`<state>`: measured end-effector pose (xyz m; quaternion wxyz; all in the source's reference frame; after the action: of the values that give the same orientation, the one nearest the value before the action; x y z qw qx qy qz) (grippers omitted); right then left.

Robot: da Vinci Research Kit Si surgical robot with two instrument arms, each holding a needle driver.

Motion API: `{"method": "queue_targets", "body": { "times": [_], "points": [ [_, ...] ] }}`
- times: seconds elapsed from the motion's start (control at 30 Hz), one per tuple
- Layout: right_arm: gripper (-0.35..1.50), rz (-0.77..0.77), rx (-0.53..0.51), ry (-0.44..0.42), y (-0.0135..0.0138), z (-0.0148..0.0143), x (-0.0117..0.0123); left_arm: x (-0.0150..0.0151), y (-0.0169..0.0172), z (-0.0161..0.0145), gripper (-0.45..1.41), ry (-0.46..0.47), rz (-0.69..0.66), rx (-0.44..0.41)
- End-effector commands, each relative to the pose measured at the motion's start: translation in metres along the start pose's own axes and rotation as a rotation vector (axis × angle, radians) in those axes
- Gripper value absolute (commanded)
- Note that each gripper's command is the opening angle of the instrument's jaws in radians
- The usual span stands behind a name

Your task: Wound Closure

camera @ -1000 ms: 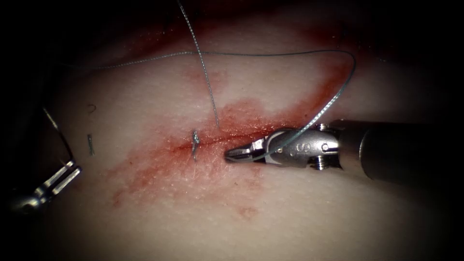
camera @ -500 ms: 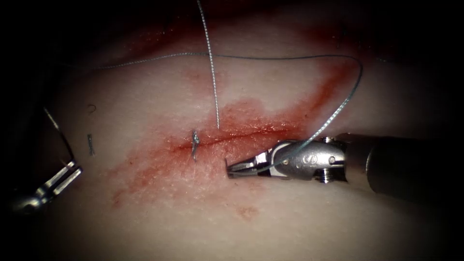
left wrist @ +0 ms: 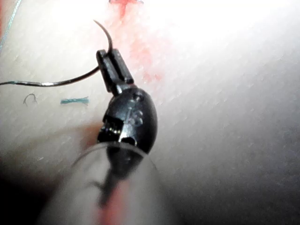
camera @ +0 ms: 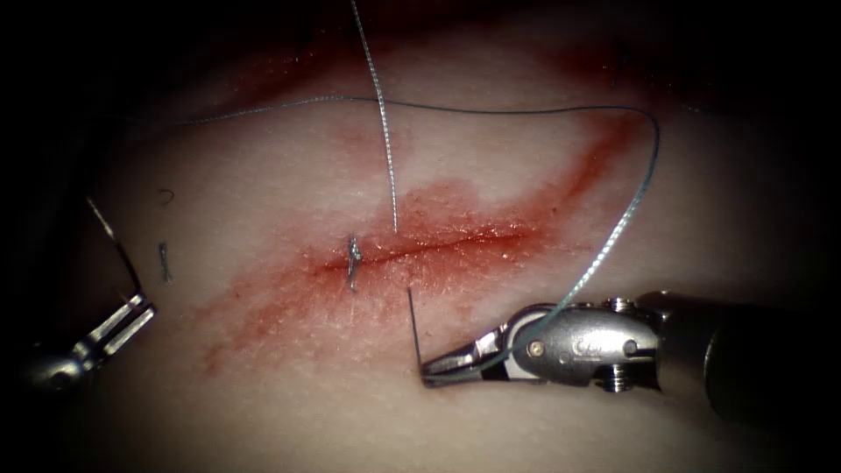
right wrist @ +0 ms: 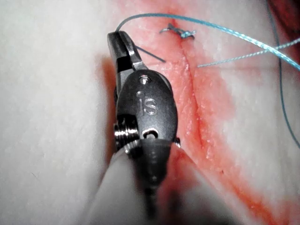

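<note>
Endoscope: left gripper (camera: 123, 317) pinches needle (camera: 118, 245) mid-curve, well left of cut (camera: 438, 245), out of tissue (camera: 263, 394); right gripper (camera: 438, 366) pinches thread (camera: 613, 236)
Left wrist: gripper (left wrist: 110, 63) pressed on needle (left wrist: 105, 35)
Right wrist: gripper (right wrist: 123, 47) clamps thread (right wrist: 225, 30)

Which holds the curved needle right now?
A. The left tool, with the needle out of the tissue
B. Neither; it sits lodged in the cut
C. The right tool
A: the left tool has its fingers shut on the needle partway along its curve, out of the tissue and left of the cut. The right tool is shut on the thread.
</note>
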<state>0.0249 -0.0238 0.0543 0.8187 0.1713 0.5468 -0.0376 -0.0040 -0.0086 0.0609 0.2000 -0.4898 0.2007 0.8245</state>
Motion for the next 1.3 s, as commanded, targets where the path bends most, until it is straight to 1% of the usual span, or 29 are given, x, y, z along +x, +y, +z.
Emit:
{"method": "queue_targets", "body": {
  "times": [0.03, 0.37, 0.53, 0.67, 0.8, 0.83, 0.9, 0.93, 0.97, 1.0, 1.03, 1.13, 1.2, 1.3],
  "points": [
    [-0.35, -0.006, 0.021, 0.001, -0.0009, 0.0012, 0.0004, -0.0005, 0.0006, 0.0005, -0.45, 0.001, -0.002, -0.001],
    [-0.35, -0.012, 0.2, -0.024, -0.0068, 0.0009, 0.0043, -0.0004, 0.0007, 0.0005, -0.45, 0.0, -0.002, -0.001],
    [-0.35, -0.01, 0.27, -0.027, -0.0089, 0.0005, 0.0058, -0.0004, 0.0007, 0.0006, -0.45, 0.002, -0.001, -0.002],
    [-0.35, -0.013, 0.325, -0.043, -0.0099, 0.0005, 0.0066, -0.0004, 0.0008, 0.0007, -0.45, 0.003, -0.001, -0.007],
    [-0.35, -0.022, 0.383, -0.035, -0.0109, 0.0007, 0.0073, -0.0005, 0.0009, 0.0007, -0.45, 0.001, 0.001, -0.013],
    [-0.35, -0.028, 0.383, -0.027, -0.0109, 0.0007, 0.0075, -0.0005, 0.0009, 0.0007, -0.45, 0.001, 0.001, -0.013],
    [-0.35, -0.028, 0.324, -0.019, -0.0102, 0.0006, 0.0078, -0.0005, 0.0009, 0.0007, -0.45, 0.001, 0.001, -0.013],
    [0.22, -0.015, 0.272, -0.018, -0.0095, 0.0004, 0.008, -0.0005, 0.0009, 0.0007, -0.45, 0.001, 0.001, -0.012],
    [0.64, -0.023, 0.229, -0.014, -0.0087, 0.0002, 0.0081, -0.0005, 0.0009, 0.0008, -0.45, 0.001, 0.001, -0.012],
    [0.81, -0.031, 0.191, -0.013, -0.008, -0.0001, 0.0081, -0.0005, 0.0009, 0.0008, -0.45, 0.001, 0.001, -0.012],
    [0.88, -0.039, 0.16, -0.014, -0.0072, -0.0004, 0.008, -0.0005, 0.001, 0.0008, -0.45, -0.001, 0.001, -0.014],
    [0.98, -0.07, 0.065, -0.013, -0.0047, -0.0018, 0.0074, -0.0005, 0.001, 0.0008, -0.45, -0.001, 0.001, -0.014],
    [1.08, -0.087, -0.004, -0.014, -0.0027, -0.0026, 0.0068, -0.0005, 0.001, 0.0007, -0.45, -0.001, 0.001, -0.014],
    [1.08, -0.108, -0.08, -0.015, -0.0003, -0.0038, 0.0055, -0.0005, 0.001, 0.0007, -0.45, -0.001, 0.001, -0.014]
  ]
}}
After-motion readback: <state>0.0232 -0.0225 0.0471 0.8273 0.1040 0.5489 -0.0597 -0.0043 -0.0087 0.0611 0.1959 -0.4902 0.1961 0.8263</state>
